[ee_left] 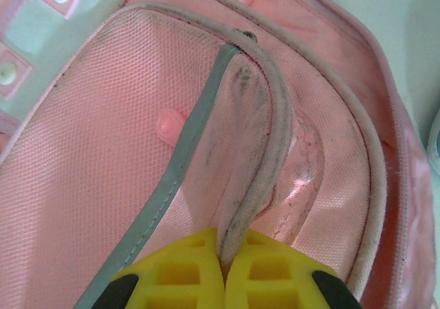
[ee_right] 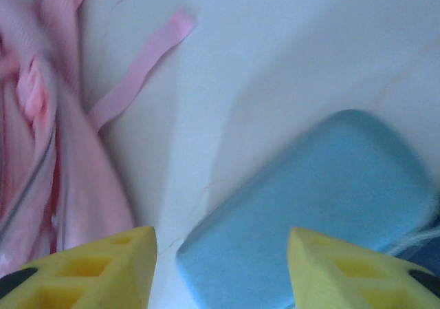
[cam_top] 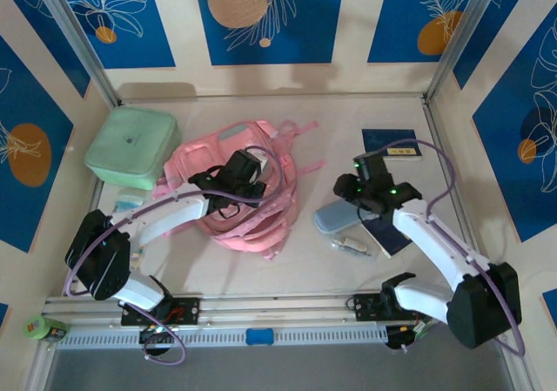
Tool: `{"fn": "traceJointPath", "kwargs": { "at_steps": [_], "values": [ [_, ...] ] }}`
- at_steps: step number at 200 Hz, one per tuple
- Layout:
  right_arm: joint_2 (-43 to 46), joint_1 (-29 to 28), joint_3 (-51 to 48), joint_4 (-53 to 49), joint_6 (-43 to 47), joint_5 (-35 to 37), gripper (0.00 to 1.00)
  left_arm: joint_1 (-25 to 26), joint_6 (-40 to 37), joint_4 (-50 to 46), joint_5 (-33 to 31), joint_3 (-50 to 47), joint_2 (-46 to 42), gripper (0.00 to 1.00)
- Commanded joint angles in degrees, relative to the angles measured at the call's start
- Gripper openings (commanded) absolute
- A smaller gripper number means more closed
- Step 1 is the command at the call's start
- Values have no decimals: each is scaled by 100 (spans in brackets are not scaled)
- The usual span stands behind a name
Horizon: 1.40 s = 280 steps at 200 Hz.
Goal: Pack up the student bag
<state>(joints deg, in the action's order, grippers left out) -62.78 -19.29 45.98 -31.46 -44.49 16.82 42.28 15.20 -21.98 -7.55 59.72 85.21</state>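
**Left holds bag mouth, right open over pencil case: slip and snag risks**

The student bag lies slumped on the table, left of centre, just beside the mint-green lidded box. The left gripper has its yellow fingers pressed together on a thin grey-trimmed flap at the bag opening, with pink mesh lining showing behind it. The right gripper has its fingers spread with nothing between them. It hovers over the near end of the grey-blue pencil case, which lies flat on the table to the right of the bag, apart from it.

Risks, as I judge them:
- The left pinch is on the trim edge only. If it pulls harder, the fabric could slide out and the mouth fall shut.
- The case sits at an angle to the right jaws. Closing off-centre could spin it or squirt it out.
- The loose pink strap lies on the table between case and bag, so it could catch a dragged case.
- The bag is soft and not anchored. A push at the opening may shove the whole bag, not load it.
- Both arms would meet at the mouth, so there is a chance of collision.
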Motion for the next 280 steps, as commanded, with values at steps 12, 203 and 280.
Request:
{"fn": "traceJointPath", "kwargs": {
  "at_steps": [12, 203, 280],
  "values": [
    [296, 695, 177, -925, 45, -93, 72, 3, 466, -457, 403, 60, -17, 15],
    [-1158, 4659, -494, -358, -88, -1021, 99, 2293, 2049, 2489, 2088, 1337, 1916, 46],
    [-1952, 4598, -262, 27, 205, -1506, 99, 2651, 1778, 1988, 1951, 3430, 4108, 47]
  ]
}}
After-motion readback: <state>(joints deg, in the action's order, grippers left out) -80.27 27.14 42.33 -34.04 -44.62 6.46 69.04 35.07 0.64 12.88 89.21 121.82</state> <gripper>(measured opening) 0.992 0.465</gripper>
